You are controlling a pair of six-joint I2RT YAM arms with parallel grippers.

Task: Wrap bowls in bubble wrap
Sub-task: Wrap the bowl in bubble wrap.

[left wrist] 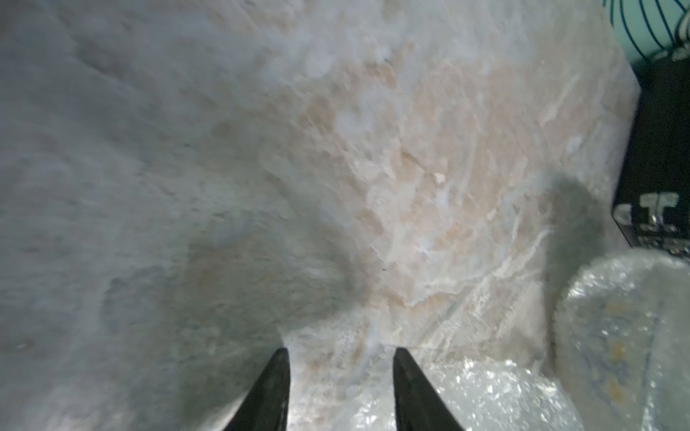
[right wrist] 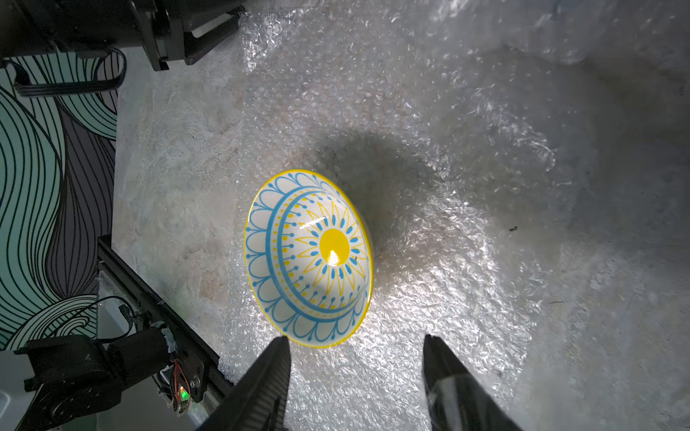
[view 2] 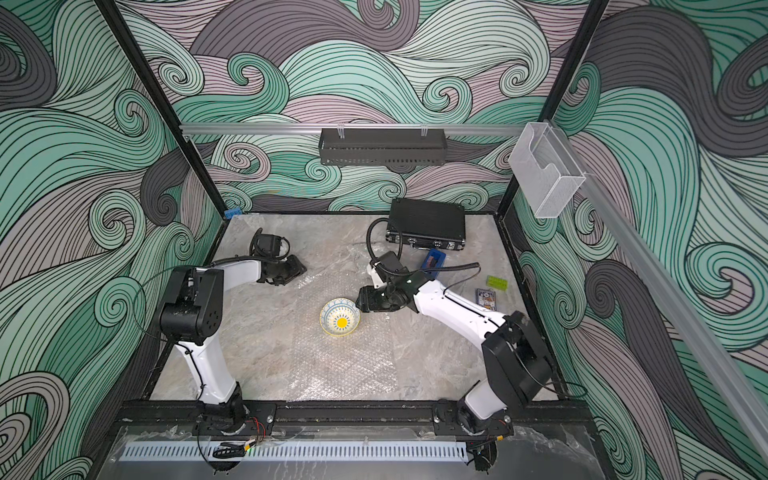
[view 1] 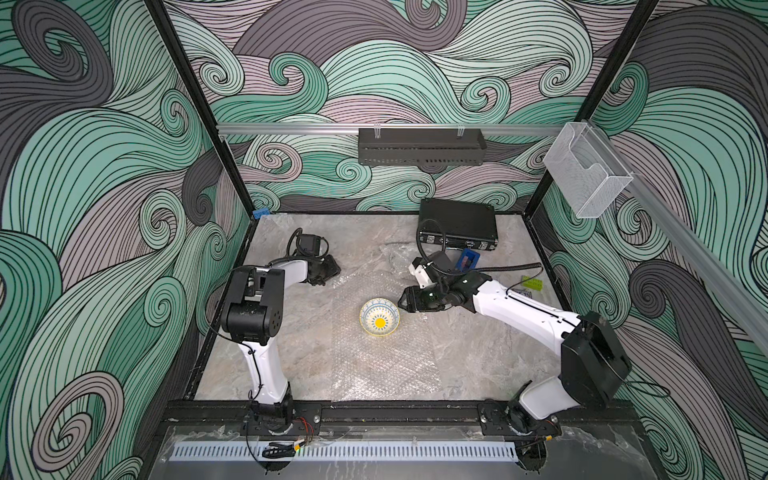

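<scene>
Right tool (right wrist: 354, 337), jaws parted, beside mouth-up bowl (right wrist: 310, 257)

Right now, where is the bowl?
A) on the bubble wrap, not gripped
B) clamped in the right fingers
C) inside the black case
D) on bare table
A: the bowl sits on the bubble wrap, with the right fingers spread open beside it.
</scene>
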